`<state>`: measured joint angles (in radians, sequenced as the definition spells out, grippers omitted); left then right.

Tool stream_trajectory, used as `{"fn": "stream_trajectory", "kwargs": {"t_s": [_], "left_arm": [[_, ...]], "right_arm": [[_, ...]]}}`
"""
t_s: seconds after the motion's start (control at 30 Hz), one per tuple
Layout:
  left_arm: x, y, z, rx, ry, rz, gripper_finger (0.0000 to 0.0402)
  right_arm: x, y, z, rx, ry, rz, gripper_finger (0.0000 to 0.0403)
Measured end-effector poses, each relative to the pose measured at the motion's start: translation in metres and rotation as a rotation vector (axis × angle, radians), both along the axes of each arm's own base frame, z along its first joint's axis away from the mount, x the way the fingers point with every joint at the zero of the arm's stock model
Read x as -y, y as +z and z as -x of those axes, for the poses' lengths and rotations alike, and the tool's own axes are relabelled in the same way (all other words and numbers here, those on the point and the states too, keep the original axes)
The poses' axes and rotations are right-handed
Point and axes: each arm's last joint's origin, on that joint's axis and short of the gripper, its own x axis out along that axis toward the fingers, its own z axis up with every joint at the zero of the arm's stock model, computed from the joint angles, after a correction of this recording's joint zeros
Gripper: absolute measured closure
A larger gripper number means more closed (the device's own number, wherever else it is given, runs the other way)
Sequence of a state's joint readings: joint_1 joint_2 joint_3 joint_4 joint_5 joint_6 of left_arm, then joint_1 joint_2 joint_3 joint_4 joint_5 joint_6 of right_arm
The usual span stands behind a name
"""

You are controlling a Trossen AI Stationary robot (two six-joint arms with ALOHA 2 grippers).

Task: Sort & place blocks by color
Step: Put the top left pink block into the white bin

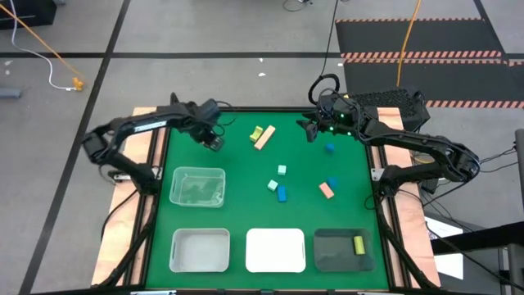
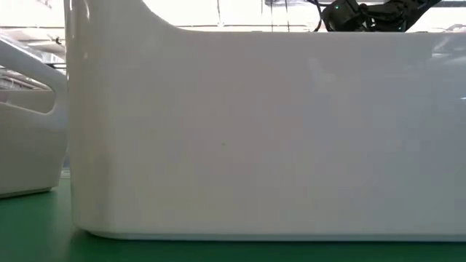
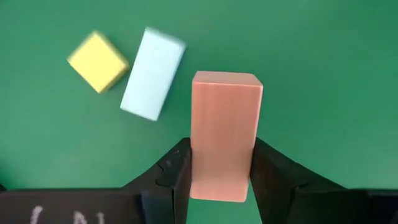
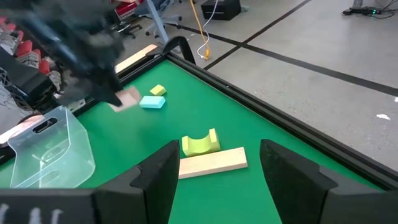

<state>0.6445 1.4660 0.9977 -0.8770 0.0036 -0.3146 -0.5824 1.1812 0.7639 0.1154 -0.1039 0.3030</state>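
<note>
My left gripper hangs over the table's far left part, shut on a salmon-pink bar. Under it, a yellow cube and a mint bar lie flat on the green mat. My right gripper is open near the far edge, its fingers pointing toward a tan bar and a yellow-green arch block without touching them. More blue, mint and salmon blocks lie mid-table. One yellow block sits in the dark tray. My left gripper pinches the salmon-pink bar between its two fingers, on the long sides near one end. The fingers come from above, pointing down. The bar's other end sticks out forward from the fingers and looks lifted clear of the mat.
A clear tray stands left of centre. Along the near edge are a pale tray, a white tray and the dark tray. The white tray's wall fills the low view. Open mat lies between the blocks and the trays.
</note>
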Motion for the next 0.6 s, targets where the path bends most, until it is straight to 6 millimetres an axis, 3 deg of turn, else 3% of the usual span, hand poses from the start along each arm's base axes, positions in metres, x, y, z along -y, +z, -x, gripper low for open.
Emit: {"fn": "stream_trajectory", "kwargs": {"t_s": [0.37, 0.6], "left_arm": [[0.043, 0.090, 0.003, 0.589, -0.030, -0.238, 0.0274], [0.067, 0.119, -0.014, 0.863, -0.181, -0.350, 0.0274]], "right_arm": [[0.000, 0.000, 0.000, 0.021, -0.020, -0.041, 0.0188], [0.000, 0.001, 0.000, 0.028, -0.024, -0.039, 0.0188]]}}
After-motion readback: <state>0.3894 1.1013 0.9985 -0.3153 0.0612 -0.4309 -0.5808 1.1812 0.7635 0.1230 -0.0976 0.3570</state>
